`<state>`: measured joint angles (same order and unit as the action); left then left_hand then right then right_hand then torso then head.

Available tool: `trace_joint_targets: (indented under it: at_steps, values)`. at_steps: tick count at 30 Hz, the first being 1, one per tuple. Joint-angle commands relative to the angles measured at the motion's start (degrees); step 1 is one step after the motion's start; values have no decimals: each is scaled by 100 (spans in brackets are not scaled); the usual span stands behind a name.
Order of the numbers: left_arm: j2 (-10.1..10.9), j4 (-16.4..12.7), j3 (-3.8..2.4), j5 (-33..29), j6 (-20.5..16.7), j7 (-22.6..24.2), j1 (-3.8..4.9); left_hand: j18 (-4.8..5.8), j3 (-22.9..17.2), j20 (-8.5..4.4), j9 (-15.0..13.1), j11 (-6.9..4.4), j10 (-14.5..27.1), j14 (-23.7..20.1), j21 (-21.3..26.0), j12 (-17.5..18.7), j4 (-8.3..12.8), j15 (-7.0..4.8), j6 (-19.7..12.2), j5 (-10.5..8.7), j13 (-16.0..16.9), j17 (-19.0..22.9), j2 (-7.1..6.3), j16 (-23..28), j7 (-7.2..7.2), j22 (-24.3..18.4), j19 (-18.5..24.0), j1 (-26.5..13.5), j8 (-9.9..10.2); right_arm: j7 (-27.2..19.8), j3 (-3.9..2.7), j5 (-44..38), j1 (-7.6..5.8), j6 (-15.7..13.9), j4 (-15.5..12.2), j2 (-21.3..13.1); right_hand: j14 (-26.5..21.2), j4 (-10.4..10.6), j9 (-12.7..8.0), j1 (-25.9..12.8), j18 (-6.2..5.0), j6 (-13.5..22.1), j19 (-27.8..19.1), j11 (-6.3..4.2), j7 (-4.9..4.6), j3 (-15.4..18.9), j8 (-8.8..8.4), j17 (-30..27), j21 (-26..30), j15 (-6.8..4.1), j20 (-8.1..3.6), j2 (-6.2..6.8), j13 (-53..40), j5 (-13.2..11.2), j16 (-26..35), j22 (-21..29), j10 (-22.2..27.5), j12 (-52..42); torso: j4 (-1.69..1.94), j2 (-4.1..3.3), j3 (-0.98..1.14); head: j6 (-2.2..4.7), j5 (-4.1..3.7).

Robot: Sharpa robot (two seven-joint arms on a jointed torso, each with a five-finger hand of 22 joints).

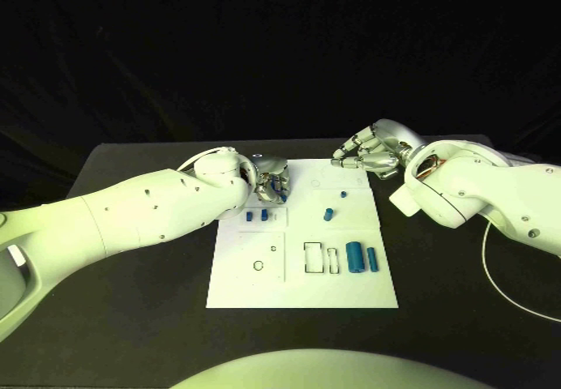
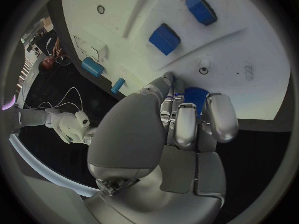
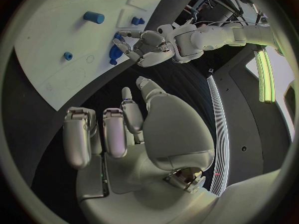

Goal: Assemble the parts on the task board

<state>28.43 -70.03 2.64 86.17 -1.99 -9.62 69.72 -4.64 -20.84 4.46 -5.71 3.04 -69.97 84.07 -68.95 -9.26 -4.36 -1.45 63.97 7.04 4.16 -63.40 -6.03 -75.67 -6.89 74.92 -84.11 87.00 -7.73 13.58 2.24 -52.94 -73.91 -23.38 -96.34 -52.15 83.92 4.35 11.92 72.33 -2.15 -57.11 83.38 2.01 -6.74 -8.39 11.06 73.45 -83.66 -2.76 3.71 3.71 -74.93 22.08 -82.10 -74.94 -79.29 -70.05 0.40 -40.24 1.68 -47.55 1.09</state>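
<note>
Task board (image 1: pixel 298 279): laid mid-table. Left hand (image 1: pixel 270 180): fingers closed on a blue part (image 2: pixel 196 97) at the board's far-left corner. Right hand (image 1: pixel 367 151): fingers curled, nothing held, positioned beyond the far-right corner. Remaining blue parts (image 1: pixel 362 261) are lying on the board.

Blue parts (image 1: pixel 355 262) on white task board (image 1: pixel 301 292)
</note>
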Motion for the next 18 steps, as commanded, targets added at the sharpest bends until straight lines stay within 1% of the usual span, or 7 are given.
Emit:
trace_joint_targets:
  at_steps: [1,2,6,10,11,14,18]
  values:
    - [-4,7,18,-95,-122,31,-37,65,-209,-48,-10,3,-113,146,-63,46,77,-31,109,14,18,63,-36,16,-9,495,-167,10,-26,-28,0,-32,3,97,-10,8,310,6,6,44,-84,29,-16,-9,-12,-13,34,9,15,48,14,-10,-6,24,32,-153,28,-3,-4,-3,-1,8,-8]
    - [4,4,17,-111,-169,38,-39,67,-318,-48,-4,5,-156,145,-69,85,118,-36,144,12,21,87,-57,11,-8,505,-166,-45,-9,-28,0,-32,3,98,-9,8,310,7,8,45,-84,28,-16,-9,-12,-14,35,8,16,48,13,-12,-7,34,33,-152,27,-5,-6,-5,-3,10,-16]
    - [54,-25,-10,-237,-333,63,-48,72,-485,-52,6,-2,-219,141,-103,150,207,-31,196,17,29,133,-110,4,-20,534,-171,-131,20,-28,0,-32,3,103,-5,9,311,8,9,46,-84,27,-16,-10,-11,-15,37,9,16,47,13,-13,-7,43,33,-152,26,-4,-8,-3,-2,8,-34]
    - [146,-90,-27,-449,-514,86,-51,72,-624,-50,19,4,-259,135,-109,219,278,-26,226,64,37,175,-157,-5,-29,548,-170,-248,58,-27,0,-33,3,108,-1,5,311,9,11,48,-84,26,-16,-11,-10,-16,39,9,16,47,13,-13,-7,57,33,-153,26,-4,0,7,0,14,-50]
    - [183,-124,-31,-514,-549,90,-51,72,-629,-49,19,5,-260,135,-108,222,280,-25,227,66,38,179,-160,-5,-29,548,-170,-254,60,-26,0,-33,3,110,1,4,311,9,12,48,-84,26,-16,-11,-10,-16,39,9,16,47,13,-14,-7,62,33,-153,26,-4,3,8,2,15,-52]
    - [296,-235,-42,-684,-592,77,-52,71,-664,-45,26,9,-269,131,-105,264,292,-20,238,63,41,201,-195,-11,-33,553,-168,-356,82,-29,0,-33,4,105,14,-2,312,10,13,49,-84,25,-16,-11,-10,-16,40,11,17,46,13,-13,-9,71,32,-151,24,-6,13,8,-3,31,-76]
    - [479,-406,-95,-849,-615,47,-51,70,-657,-41,32,11,-275,129,-97,299,277,-17,245,15,43,221,-213,-16,-31,554,-166,-463,101,-29,0,-33,4,101,42,-14,312,10,13,49,-85,25,-16,-11,-10,-17,41,12,17,46,12,-13,-10,76,32,-151,23,-7,21,6,-7,25,-74]
